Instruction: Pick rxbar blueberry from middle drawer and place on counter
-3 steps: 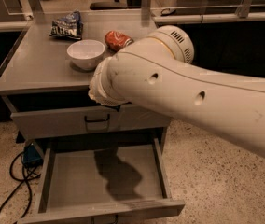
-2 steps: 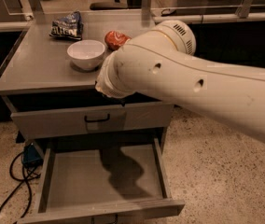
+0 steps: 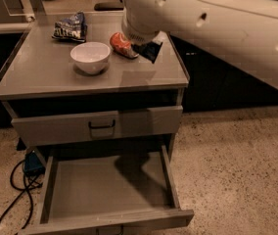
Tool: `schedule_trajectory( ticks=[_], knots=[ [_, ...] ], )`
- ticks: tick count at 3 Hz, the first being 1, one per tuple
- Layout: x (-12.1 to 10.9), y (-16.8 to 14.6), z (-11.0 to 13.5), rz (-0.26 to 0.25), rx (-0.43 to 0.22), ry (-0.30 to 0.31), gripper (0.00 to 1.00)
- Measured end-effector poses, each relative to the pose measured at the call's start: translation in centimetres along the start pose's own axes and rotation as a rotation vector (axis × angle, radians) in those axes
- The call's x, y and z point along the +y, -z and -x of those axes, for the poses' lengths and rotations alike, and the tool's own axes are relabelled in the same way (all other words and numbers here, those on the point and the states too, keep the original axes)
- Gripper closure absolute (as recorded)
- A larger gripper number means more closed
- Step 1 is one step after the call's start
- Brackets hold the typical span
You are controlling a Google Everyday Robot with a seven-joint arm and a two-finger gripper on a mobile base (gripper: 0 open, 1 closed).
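Camera view, jaws above counter [image 3: 46,77], one bowl [image 3: 90,57]

On the counter [image 3: 46,77], a chip bag [image 3: 70,27] is set near the back left corner, a bowl [image 3: 90,57] before it, and a can [image 3: 123,44] right of the bowl. The gripper [image 3: 148,44] is found near the right edge beside the can, with the rxbar blueberry [image 3: 153,51] at it. The middle drawer [image 3: 109,190] is seen open below.

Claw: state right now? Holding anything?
Claw: cannot be told. It is mostly hidden under the arm, above the right rear of the counter, beside the red object.
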State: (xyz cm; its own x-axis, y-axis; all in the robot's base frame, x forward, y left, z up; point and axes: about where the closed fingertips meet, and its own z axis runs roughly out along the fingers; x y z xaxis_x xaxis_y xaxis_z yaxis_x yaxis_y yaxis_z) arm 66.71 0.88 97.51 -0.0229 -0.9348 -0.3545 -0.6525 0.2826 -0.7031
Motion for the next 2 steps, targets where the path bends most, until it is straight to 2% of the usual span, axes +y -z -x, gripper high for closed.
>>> schedule_trajectory(
  ticks=[1, 2],
  knots=[
    [-4.42, 1.99, 0.46, -0.092, 0.014, 0.021, 1.00],
    [-4.33, 1.95, 0.50, -0.090, 0.011, 0.020, 1.00]
  ],
)
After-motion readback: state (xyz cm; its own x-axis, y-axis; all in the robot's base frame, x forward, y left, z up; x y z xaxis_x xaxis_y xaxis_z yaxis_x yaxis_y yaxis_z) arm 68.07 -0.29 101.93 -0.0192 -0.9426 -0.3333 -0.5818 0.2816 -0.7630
